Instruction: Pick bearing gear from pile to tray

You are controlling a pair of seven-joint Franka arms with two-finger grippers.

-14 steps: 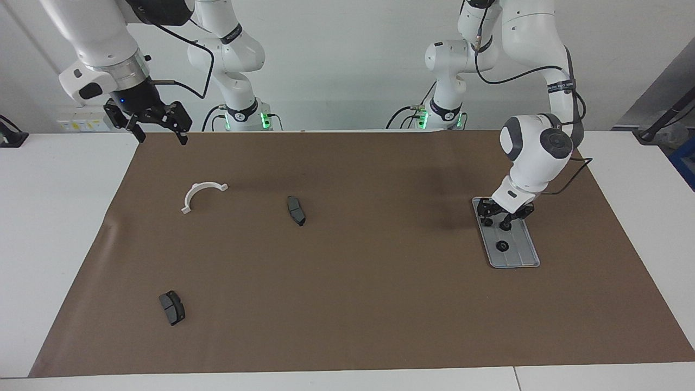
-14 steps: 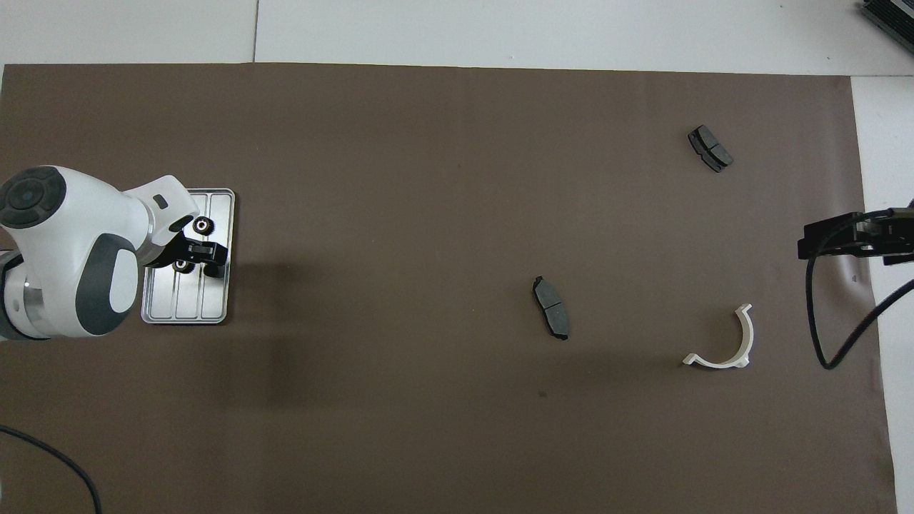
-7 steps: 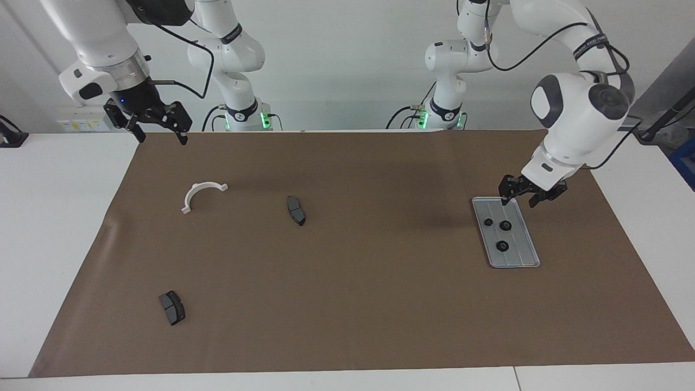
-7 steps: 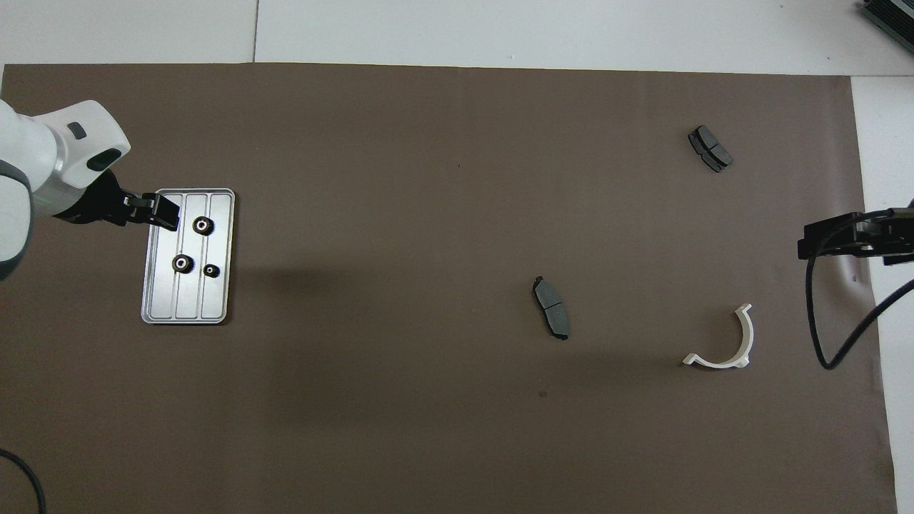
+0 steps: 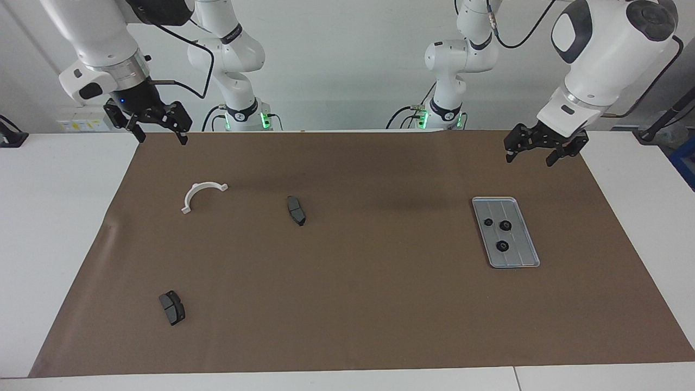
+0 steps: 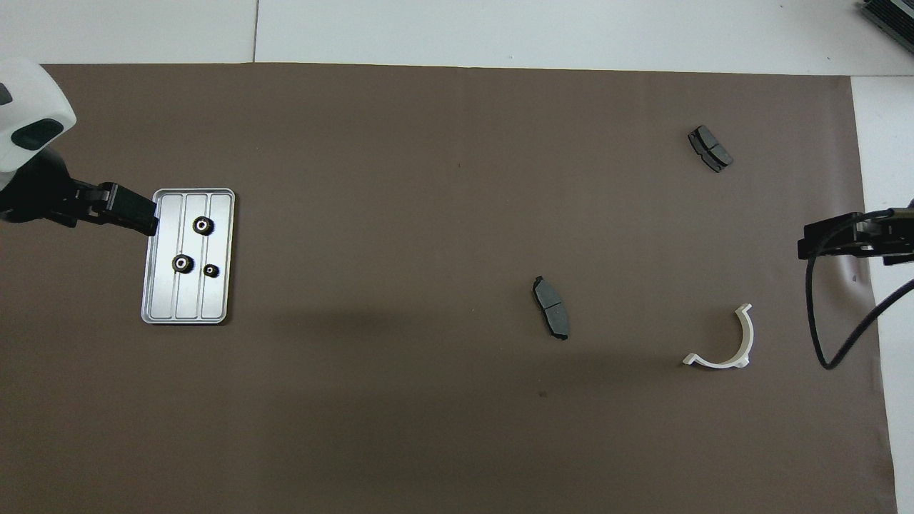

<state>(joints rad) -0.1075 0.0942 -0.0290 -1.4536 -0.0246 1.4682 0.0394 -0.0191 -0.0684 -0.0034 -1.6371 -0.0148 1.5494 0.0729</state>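
Observation:
The silver grooved tray (image 5: pixel 520 259) lies on the brown mat toward the left arm's end, also in the overhead view (image 6: pixel 161 285). Three black gears sit on it, apart from each other (image 5: pixel 488 222) (image 5: pixel 506 225) (image 5: pixel 503 246); they also show from above (image 6: pixel 203 225) (image 6: pixel 183 263) (image 6: pixel 211 270). My left gripper (image 5: pixel 529 159) (image 6: pixel 146 218) is open and empty, raised over the mat just off the tray. My right gripper (image 5: pixel 163 140) (image 6: pixel 807 243) is open and empty and waits raised over the mat's edge at the right arm's end.
A white half-ring bracket (image 5: pixel 194 190) (image 6: pixel 748 339) lies toward the right arm's end. One dark grey pad (image 5: pixel 296 210) (image 6: pixel 551 308) lies near the mat's middle. Another pad (image 5: pixel 172 307) (image 6: pixel 710 148) lies farther from the robots than the bracket.
My left gripper has let go of a gear on the tray and risen up and away from it. Three gears now lie on the tray. The right arm has not moved.

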